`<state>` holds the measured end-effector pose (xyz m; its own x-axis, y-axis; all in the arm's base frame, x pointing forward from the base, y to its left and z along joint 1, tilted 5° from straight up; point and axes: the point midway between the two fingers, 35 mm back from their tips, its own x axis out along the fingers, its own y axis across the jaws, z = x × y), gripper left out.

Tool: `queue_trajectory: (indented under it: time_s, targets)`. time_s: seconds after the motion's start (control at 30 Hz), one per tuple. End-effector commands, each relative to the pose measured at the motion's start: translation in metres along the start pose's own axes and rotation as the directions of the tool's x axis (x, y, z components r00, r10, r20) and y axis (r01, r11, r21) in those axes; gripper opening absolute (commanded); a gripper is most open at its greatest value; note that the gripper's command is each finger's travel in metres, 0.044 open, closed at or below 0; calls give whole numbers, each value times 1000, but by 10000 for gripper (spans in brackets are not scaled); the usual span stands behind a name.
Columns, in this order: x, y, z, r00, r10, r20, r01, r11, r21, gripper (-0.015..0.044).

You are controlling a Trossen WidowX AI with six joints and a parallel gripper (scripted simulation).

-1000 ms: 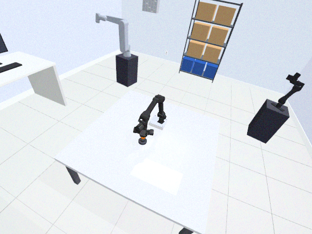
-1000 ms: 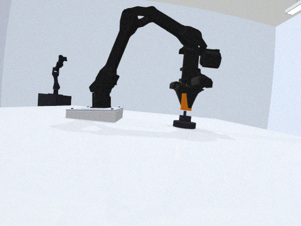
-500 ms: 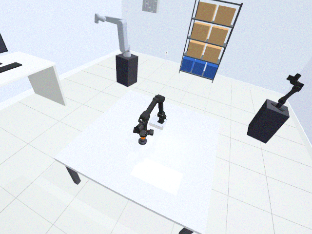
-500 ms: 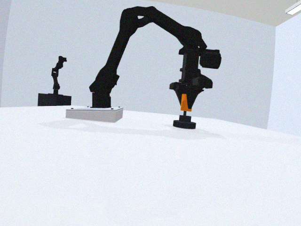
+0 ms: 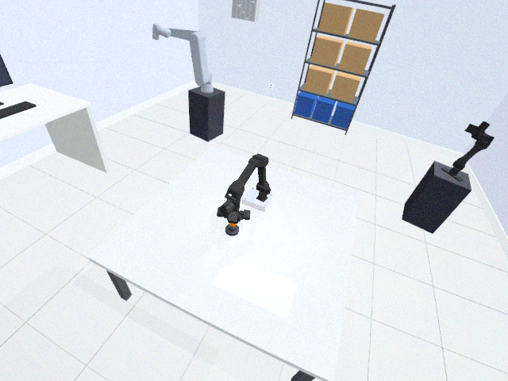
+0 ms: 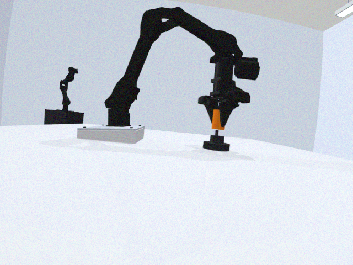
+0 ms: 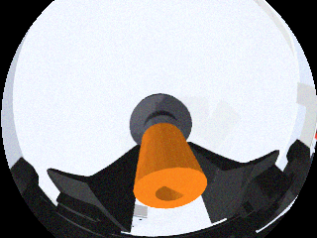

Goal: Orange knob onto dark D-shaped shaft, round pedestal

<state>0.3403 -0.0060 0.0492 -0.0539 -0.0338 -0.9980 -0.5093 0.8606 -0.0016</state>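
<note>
The orange knob (image 5: 232, 225) (image 6: 216, 120) (image 7: 165, 154) is held upright between the fingers of my gripper (image 6: 218, 123) (image 7: 162, 149). The gripper is shut on it. The dark round pedestal (image 5: 232, 231) (image 6: 215, 146) (image 7: 160, 103) stands on the table below. In the exterior view a short length of the dark shaft (image 6: 217, 132) shows between the pedestal and the knob's lower edge, so the knob is above the pedestal's raised collar. Whether the shaft's tip is inside the knob's hole is hidden. The shaft's flat side cannot be seen.
The arm's white base block (image 5: 257, 200) (image 6: 108, 133) sits on the white table (image 5: 163, 254) behind the pedestal in the top view. A bright rectangular patch (image 5: 256, 286) lies nearer the front edge. Other arms on dark stands, a desk and a shelf are off the table.
</note>
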Motion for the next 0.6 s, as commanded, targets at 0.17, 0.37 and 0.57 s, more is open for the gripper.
queue_trajectory:
  time_s: [0.17, 0.37, 0.57]
  targets:
    - [3, 0, 0, 1000, -2, 3, 2, 1000, -10, 0]
    - [3, -1, 0, 1000, -2, 3, 2, 1000, -10, 0]
    - [3, -1, 0, 1000, -2, 3, 2, 1000, -23, 0]
